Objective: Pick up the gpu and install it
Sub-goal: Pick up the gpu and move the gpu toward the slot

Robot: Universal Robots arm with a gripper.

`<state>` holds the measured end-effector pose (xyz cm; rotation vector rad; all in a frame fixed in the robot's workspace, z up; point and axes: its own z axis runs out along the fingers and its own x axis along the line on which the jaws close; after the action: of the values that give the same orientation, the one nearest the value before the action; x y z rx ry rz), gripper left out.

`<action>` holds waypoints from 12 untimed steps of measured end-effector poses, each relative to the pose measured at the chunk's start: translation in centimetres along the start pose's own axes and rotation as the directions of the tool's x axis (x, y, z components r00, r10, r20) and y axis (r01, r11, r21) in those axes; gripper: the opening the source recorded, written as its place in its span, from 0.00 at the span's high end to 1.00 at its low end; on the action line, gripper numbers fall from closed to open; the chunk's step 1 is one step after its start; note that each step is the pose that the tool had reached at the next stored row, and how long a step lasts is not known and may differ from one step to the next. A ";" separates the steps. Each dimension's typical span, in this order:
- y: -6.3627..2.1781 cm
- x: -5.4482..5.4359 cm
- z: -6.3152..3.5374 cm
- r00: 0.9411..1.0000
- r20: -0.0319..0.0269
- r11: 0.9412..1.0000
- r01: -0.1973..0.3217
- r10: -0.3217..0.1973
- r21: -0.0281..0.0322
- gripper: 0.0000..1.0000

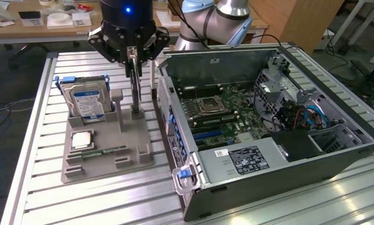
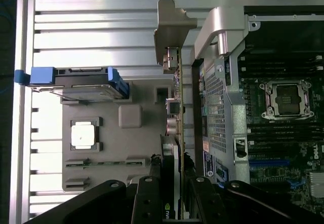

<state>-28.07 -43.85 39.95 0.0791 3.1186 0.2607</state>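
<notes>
The tool [image 1: 133,63] hangs in the upper left of the exterior view, its two fingers [image 2: 198,196] pressed together on the top edge of the gpu [image 1: 136,91]. The gpu stands upright and edge-on, its lower edge down at a slot of the grey holder tray [image 1: 105,161] on the slatted metal worktop [image 1: 80,197]. In the wrist view the thin card runs straight out from between the fingers, with its silvery end bracket [image 2: 169,26] at the far end. On the tray, toward the exterior view's left, a hard drive with a blue label [image 1: 87,101] stands upright. In front of it a processor chip [image 1: 81,139] lies flat and a narrow green memory stick [image 1: 105,151] stands on its long edge. The open computer case [image 1: 337,154] sits just beside the tray on the exterior view's right, its motherboard [image 1: 227,110] exposed.
</notes>
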 end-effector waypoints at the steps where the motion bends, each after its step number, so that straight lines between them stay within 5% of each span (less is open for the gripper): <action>1: 0.00 0.0 0.00 1.000 0.000 1.000 0.000 0.000 0.000 0.73; 12: 0.10 -1.1 -0.23 1.000 -0.001 1.000 0.000 0.000 -0.003 0.73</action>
<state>-27.01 -43.84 40.20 0.0795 3.1189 0.2656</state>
